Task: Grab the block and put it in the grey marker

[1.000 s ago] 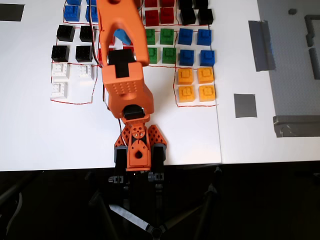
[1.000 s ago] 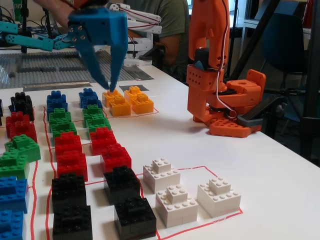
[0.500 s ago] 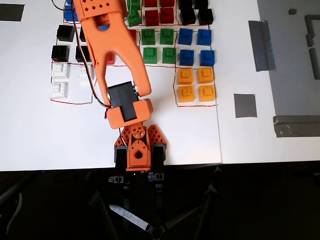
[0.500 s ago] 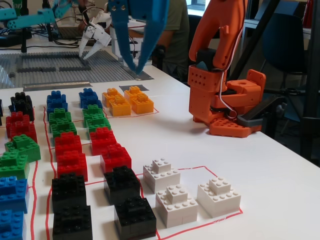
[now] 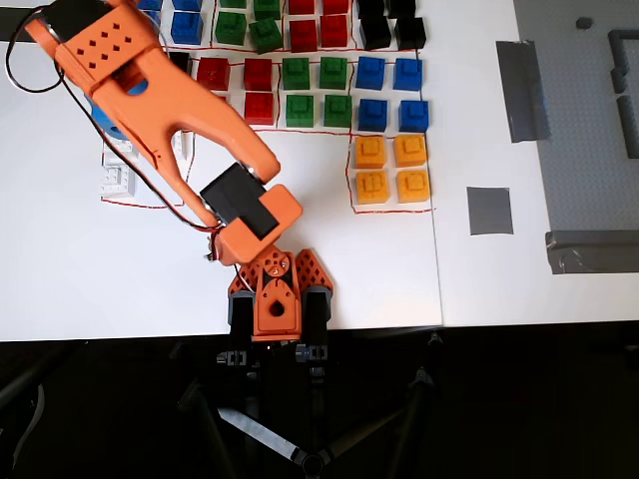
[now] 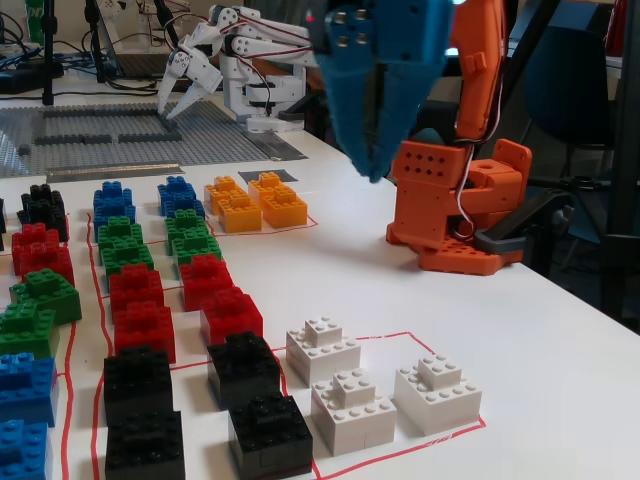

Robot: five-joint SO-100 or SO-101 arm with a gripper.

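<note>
Your white blocks (image 6: pixel 352 398) sat low on the near table edge in the fixed view, three squares with raised studs inside a red outline. Your blue gripper (image 6: pixel 372 170) hung above, empty, fingers nearly together. The grey marker (image 5: pixel 489 211) lay well apart.

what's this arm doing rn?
The orange arm is reaching over toward the white blocks, which sit in a red-outlined area of the table. Its blue gripper hangs above the table in the fixed view, fingers close together and holding nothing. Three white blocks are there, none picked up yet. The small grey tape square on the other side of the table is bare. Coloured blocks sit sorted in rows, untouched.
</note>
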